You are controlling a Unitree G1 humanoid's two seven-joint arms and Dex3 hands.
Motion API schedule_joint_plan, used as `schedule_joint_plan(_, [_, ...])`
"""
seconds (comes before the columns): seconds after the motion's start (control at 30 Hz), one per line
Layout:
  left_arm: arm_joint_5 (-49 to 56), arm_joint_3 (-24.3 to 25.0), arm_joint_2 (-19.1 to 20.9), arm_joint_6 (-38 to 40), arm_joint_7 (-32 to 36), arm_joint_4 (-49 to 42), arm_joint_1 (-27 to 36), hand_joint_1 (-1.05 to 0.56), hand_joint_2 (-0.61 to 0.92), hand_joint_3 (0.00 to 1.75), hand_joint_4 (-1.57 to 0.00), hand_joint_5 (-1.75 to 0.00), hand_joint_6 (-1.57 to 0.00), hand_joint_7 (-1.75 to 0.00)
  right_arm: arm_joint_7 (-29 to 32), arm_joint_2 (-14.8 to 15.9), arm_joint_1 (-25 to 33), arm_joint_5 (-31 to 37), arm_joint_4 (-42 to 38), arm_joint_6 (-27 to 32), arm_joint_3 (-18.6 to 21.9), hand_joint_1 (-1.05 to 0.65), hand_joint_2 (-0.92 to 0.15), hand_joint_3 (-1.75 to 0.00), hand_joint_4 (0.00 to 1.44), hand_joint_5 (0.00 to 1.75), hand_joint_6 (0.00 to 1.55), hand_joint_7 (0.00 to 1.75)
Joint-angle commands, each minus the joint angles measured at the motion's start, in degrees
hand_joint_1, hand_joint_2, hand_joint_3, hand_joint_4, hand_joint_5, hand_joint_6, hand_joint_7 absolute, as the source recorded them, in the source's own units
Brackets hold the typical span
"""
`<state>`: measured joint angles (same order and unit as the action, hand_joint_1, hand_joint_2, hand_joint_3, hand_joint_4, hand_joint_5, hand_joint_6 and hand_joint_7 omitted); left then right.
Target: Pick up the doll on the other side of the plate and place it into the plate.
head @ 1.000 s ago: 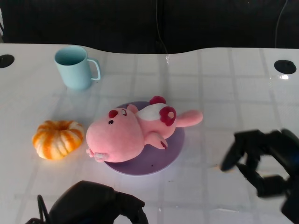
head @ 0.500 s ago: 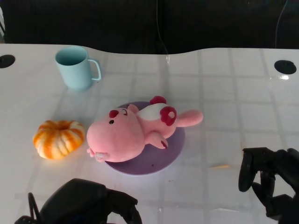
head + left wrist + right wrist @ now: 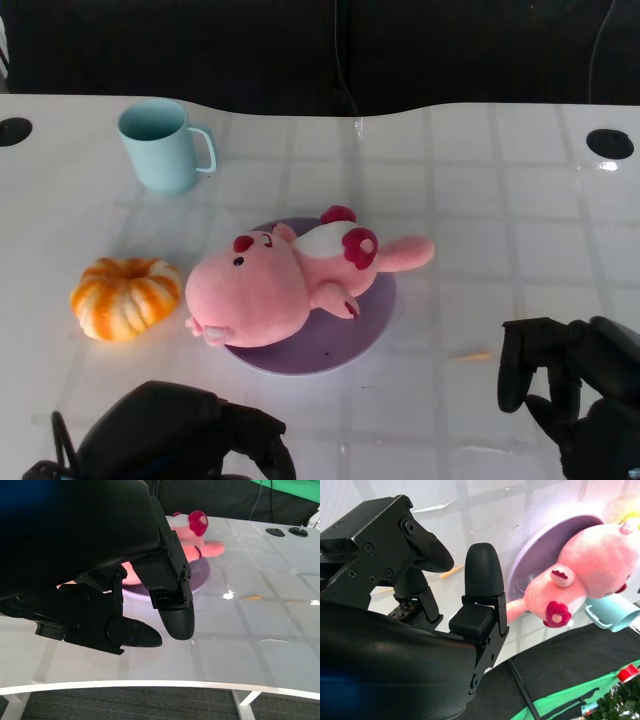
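Observation:
A pink plush doll (image 3: 280,278) lies on its side on the round purple plate (image 3: 372,328) at the table's middle, its head over the plate's left rim. The left wrist view shows the doll (image 3: 192,532) and plate (image 3: 200,575) beyond the fingers; the right wrist view shows the doll (image 3: 585,565) on the plate (image 3: 530,560). My right hand (image 3: 565,385) hangs at the lower right, well clear of the plate, fingers nearly closed and holding nothing. My left hand (image 3: 185,440) sits at the bottom edge below the plate, also holding nothing.
A light blue mug (image 3: 160,143) stands at the back left. An orange pumpkin-shaped toy (image 3: 125,296) lies left of the plate. A small tan sliver (image 3: 470,355) lies on the white table between plate and right hand. Dark grommets (image 3: 610,142) sit at the far corners.
My right hand has pulled back from the plate toward the lower right corner, holding nothing. My left hand has shifted slightly to the left. The doll stays on the plate.

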<state>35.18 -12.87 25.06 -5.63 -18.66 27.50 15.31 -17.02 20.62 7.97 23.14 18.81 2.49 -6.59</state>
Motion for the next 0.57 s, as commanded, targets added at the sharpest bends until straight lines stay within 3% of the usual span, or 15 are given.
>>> schedule_joint_plan(0.03, [-0.4,0.9,0.6,0.0,0.3,-0.6,0.4,-0.21,0.92,0.24,-0.73,-1.3,-0.91,-0.56,-0.6,1.2,-0.6,1.3,0.2,1.6,-0.7,-0.04,-0.37,-1.26,0.82,1.75,0.78,1.45])
schedule_joint_plan(0.57, [-1.1,1.1,0.5,-0.3,-0.1,-0.3,0.3,-0.19,0.92,0.24,-0.73,-1.27,-0.88,-0.61,-2.4,1.5,-0.8,1.3,1.2,3.2,-1.0,-0.03,-0.4,-1.24,0.82,1.75,0.78,1.42])
